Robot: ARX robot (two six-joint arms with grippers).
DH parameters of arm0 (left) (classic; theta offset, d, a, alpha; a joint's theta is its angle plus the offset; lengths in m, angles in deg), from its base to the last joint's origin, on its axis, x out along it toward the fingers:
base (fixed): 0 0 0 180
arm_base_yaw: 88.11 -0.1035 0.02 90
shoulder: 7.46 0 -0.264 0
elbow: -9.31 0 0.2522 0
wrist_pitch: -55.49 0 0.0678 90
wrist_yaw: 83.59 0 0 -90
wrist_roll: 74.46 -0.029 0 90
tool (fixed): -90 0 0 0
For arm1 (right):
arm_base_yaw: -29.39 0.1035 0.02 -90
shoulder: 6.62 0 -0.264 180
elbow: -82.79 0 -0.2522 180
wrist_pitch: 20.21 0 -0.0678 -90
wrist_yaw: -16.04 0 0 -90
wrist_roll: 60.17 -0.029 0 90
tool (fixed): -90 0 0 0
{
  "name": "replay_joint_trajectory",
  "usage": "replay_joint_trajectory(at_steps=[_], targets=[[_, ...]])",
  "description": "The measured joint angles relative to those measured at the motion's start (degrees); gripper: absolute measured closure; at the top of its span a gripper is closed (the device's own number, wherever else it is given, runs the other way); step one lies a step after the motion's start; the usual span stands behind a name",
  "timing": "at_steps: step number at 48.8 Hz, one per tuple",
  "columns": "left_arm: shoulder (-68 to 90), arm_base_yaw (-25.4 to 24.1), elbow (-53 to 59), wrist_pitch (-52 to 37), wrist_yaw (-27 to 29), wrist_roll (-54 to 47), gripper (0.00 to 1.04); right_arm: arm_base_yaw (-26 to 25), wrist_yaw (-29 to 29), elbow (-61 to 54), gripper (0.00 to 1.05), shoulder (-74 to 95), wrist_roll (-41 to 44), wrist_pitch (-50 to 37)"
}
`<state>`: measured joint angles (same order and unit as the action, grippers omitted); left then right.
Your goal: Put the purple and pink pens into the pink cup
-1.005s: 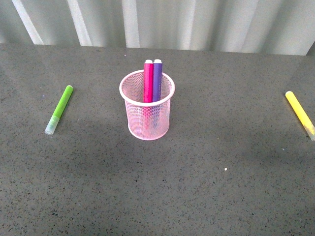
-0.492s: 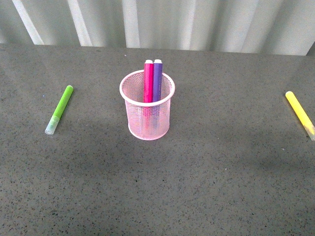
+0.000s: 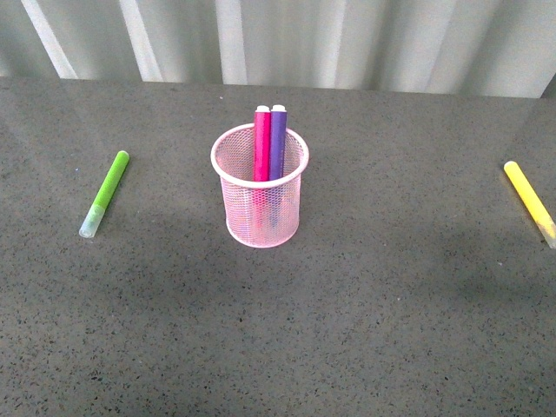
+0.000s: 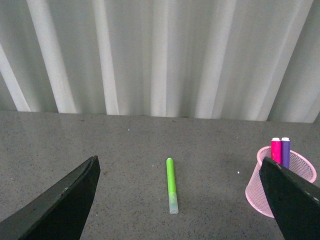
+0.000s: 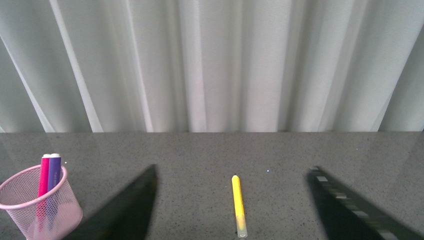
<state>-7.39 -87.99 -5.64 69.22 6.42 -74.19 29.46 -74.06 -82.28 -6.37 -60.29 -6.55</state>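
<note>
The pink cup (image 3: 259, 198) stands upright in the middle of the dark table. Both the pink pen (image 3: 261, 143) and the purple pen (image 3: 278, 142) stand inside it, side by side, leaning on the far rim with their white ends up. Neither arm shows in the front view. The left gripper (image 4: 181, 200) is open with nothing between its fingers; the cup (image 4: 260, 192) sits by one finger. The right gripper (image 5: 235, 207) is also open and empty, with the cup (image 5: 40, 207) off to the side holding both pens (image 5: 49, 180).
A lime-green pen (image 3: 105, 193) lies flat left of the cup, also seen between the left fingers as the green pen (image 4: 171, 185). A yellow pen (image 3: 530, 202) lies near the table's right edge, framed by the right fingers as the yellow pen (image 5: 238, 205). A white curtain (image 3: 287, 39) hangs behind the table.
</note>
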Motion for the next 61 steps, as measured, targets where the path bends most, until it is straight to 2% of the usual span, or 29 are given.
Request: replay_joint_trajectory(at_steps=[3, 61], targets=[[0.0, 0.0, 0.0, 0.0, 0.0, 0.0, 0.07, 0.0, 0.0, 0.0, 0.08, 0.0, 0.0, 0.0], [0.0, 0.0, 0.0, 0.0, 0.0, 0.0, 0.07, 0.0, 0.0, 0.0, 0.07, 0.0, 0.0, 0.0]])
